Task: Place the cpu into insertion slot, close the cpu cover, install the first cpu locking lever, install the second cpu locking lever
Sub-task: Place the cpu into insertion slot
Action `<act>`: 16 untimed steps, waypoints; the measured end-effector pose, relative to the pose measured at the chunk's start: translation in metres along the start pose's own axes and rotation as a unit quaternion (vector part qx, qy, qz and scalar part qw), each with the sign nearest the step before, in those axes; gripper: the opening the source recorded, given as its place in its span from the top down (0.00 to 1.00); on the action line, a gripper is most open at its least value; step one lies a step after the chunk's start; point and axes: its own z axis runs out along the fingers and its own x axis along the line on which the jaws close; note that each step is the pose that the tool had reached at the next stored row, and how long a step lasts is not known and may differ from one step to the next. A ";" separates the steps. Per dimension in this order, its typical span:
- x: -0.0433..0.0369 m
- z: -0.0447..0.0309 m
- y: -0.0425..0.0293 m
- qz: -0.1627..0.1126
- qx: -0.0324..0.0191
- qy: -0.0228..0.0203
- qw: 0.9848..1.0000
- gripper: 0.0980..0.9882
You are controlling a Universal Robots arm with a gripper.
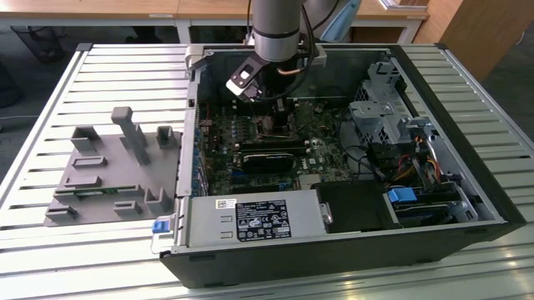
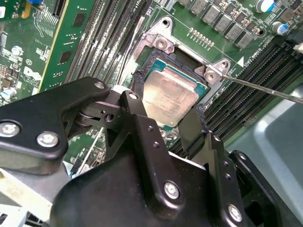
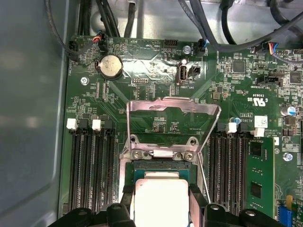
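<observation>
Inside the open computer case (image 1: 492,209) on the slatted desk (image 1: 125,69), my arm (image 1: 276,28) reaches down to the motherboard (image 3: 227,94), near the case's far wall in the exterior view. My fingers (image 2: 139,120) stand narrow, pressed against two opposite edges of the cpu (image 2: 173,94) — the silver-topped chip is gripped between them in both wrist views. The cpu sits square over the insertion slot (image 3: 161,165), whose dark rim shows along one side of the chip. Whether the chip is fully seated or just above the slot, I cannot tell. The cpu cover (image 3: 173,105) stands raised on its hinge at the slot's edge, with the board visible through its square opening. A thin locking lever (image 2: 265,89) juts free beside the slot, unlatched. Long black memory slots (image 3: 90,170) flank the slot on both sides, and a coin battery (image 3: 110,66) lies beyond the raised cover. Toward the exterior view's left, a grey fixture (image 1: 109,169) stands on the desk beside the case.
</observation>
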 end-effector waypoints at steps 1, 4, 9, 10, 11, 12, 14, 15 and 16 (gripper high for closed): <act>0.0000 0.0004 0.0000 0.000 0.000 0.000 1.000 0.50; 0.0000 0.0011 -0.0001 0.002 0.000 0.000 1.000 0.50; 0.0001 0.0031 -0.0002 0.003 0.000 0.000 1.000 0.50; 0.0001 0.0035 -0.0002 0.003 0.000 0.000 1.000 0.50; 0.0002 0.0038 -0.0003 0.003 0.000 0.000 1.000 0.50; 0.0002 0.0042 -0.0003 0.003 0.000 0.000 1.000 0.50; 0.0002 0.0048 -0.0003 0.003 0.000 0.000 1.000 0.50; 0.0002 0.0052 -0.0004 0.003 0.000 0.000 1.000 0.50; 0.0002 0.0056 -0.0004 0.003 0.000 0.000 1.000 0.50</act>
